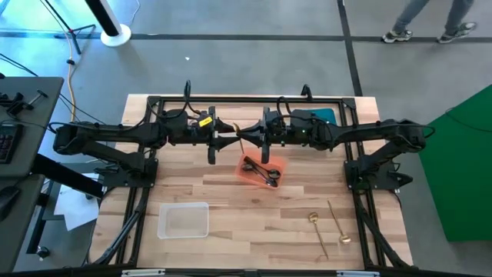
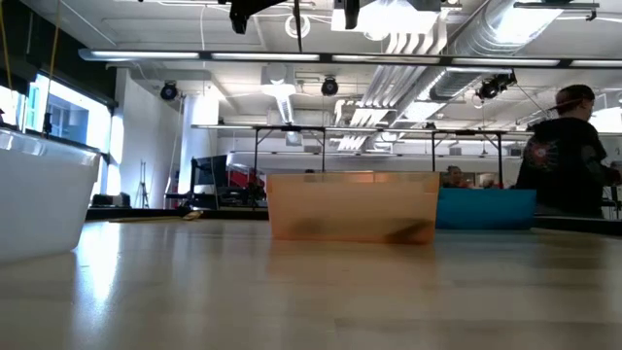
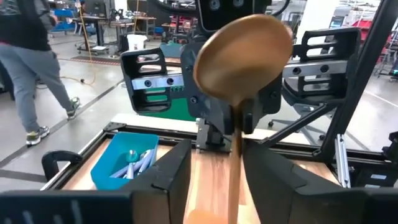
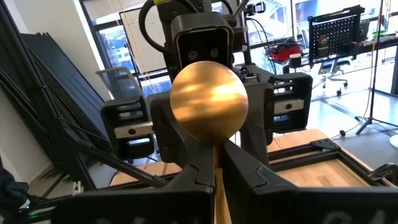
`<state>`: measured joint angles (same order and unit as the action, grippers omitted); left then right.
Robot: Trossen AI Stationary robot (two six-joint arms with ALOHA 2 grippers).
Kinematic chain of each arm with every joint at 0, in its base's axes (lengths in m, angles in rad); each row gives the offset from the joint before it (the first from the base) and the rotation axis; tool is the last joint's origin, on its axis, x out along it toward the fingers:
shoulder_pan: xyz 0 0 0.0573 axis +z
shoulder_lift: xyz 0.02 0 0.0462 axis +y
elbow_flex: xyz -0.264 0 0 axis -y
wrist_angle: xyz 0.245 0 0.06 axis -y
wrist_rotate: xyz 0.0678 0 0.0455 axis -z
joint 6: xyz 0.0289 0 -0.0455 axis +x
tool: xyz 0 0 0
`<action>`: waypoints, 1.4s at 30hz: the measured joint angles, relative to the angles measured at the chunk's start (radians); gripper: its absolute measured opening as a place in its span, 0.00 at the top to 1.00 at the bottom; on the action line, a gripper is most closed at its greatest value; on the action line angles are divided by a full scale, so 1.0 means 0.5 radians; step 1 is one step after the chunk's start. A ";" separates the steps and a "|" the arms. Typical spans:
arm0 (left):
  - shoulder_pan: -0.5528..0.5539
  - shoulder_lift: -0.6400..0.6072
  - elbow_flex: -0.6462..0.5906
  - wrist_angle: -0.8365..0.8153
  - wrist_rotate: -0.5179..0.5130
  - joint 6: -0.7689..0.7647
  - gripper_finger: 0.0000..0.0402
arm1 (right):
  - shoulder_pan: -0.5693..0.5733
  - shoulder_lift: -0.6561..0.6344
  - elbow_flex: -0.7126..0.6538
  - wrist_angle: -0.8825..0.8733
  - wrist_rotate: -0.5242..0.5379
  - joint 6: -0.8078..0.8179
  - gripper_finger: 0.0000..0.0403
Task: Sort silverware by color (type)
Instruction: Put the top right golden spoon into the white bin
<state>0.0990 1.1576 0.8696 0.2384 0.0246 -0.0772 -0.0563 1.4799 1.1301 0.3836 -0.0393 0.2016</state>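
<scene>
Your left hand [image 1: 216, 139], high over the bench [image 1: 254, 231] near 12 o'clock, has its fingers spread clear of the handle; close them on it to take the spoon. Between both hands sits the gold spoon [image 1: 247, 138], passed across mid-air; its bowl fills both wrist views. Your right hand [image 1: 260, 138] is clenched on that spoon, so let it open only once the left has closed. Likely destination: the empty clear bin at 7 o'clock, not the orange bin [image 1: 261, 171] of black pieces below.
</scene>
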 joint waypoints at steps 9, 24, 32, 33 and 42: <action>-0.001 0.001 0.000 0.012 0.000 -0.050 0.63 | -0.005 0.000 0.000 0.066 0.000 -0.001 1.00; -0.002 0.050 0.002 0.135 0.037 -0.012 0.96 | -0.006 0.001 0.000 0.076 0.002 -0.002 1.00; 0.009 0.049 0.001 0.133 0.041 -0.008 0.99 | -0.007 0.001 0.000 0.076 -0.015 -0.010 1.00; 0.009 0.049 0.001 0.133 0.042 -0.008 0.99 | -0.007 0.001 0.000 0.077 -0.021 -0.017 0.99; 0.064 0.037 -0.003 0.099 0.034 0.021 0.99 | -0.024 -0.001 0.000 -0.026 -0.032 0.095 0.76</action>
<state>0.1309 1.1759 0.8680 0.2879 0.0415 -0.0669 -0.0681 1.4792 1.1301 0.3707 -0.0555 0.2493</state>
